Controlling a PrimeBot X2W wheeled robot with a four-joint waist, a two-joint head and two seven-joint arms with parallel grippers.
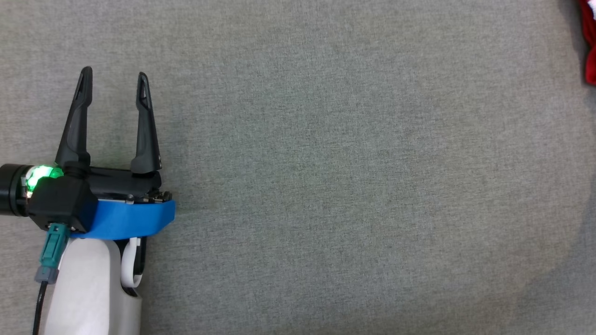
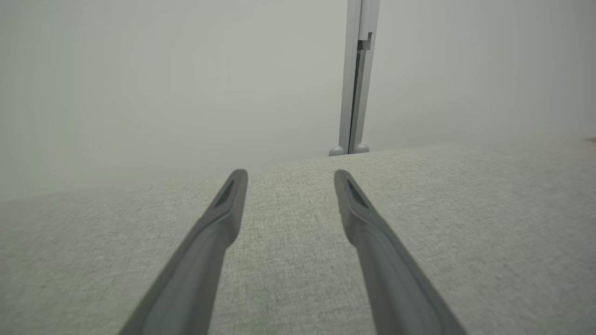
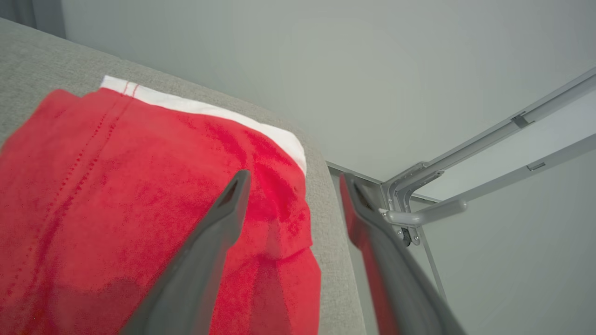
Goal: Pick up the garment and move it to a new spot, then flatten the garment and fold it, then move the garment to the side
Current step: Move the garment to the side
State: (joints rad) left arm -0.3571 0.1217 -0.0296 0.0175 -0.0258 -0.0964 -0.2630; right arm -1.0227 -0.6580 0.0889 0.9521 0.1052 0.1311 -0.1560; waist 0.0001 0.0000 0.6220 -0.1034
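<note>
Head view: the left gripper (image 1: 114, 72) hovers over the near left part of the grey table (image 1: 326, 186), its two dark fingers spread wide and holding nothing, while a sliver of the red garment (image 1: 590, 46) shows at the table's far right. In the right wrist view, the right gripper (image 3: 294, 175) hangs at the table's edge with its fingers wide apart and gripping nothing, one over the red cloth, the other past the table's rim. The garment, edged with a white band, lies on the table right beside that rim.
</note>
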